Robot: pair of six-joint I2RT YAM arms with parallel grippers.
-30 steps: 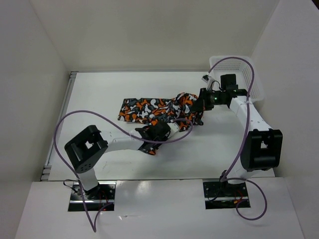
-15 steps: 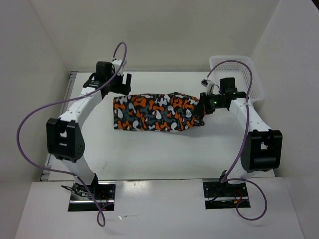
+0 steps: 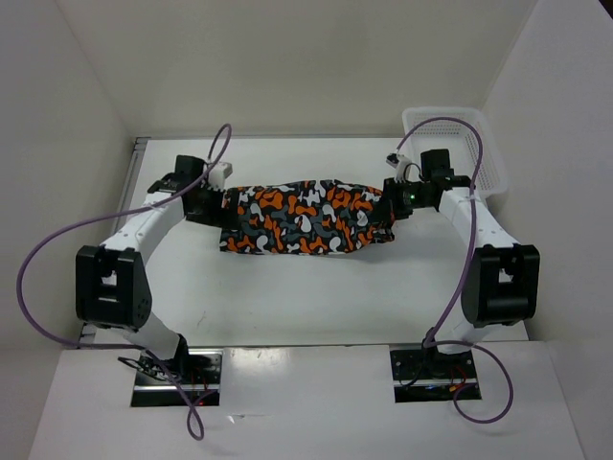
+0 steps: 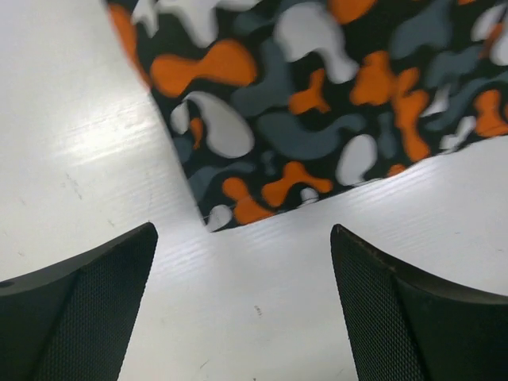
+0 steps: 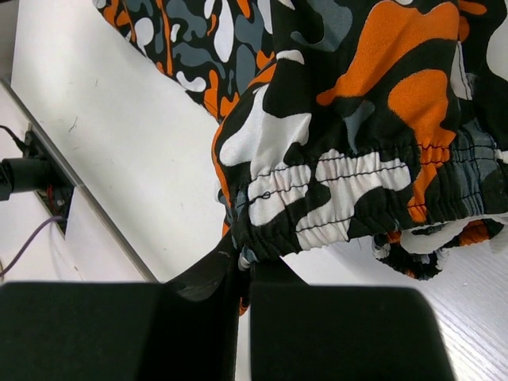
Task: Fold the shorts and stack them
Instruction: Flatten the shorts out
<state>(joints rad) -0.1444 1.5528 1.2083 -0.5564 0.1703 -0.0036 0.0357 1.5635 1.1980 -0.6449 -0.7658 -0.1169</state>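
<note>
Top external shows the shorts (image 3: pixel 305 217) laid as a long band across the middle of the tabletop (image 3: pixel 287 297), between the two arms. Their print is blotches of orange, black, white and grey-teal. The right tool (image 5: pixel 244 266) is pinching the gathered elastic waistband at the right end. The left tool (image 4: pixel 244 238) is spread wide over bare tabletop just beside the left hem, apart from the cloth. A basket (image 3: pixel 460 129) stands at the far right.

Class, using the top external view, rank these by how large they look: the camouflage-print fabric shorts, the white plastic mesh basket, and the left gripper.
Largest to smallest:
1. camouflage-print fabric shorts
2. white plastic mesh basket, partly hidden
3. left gripper
</note>
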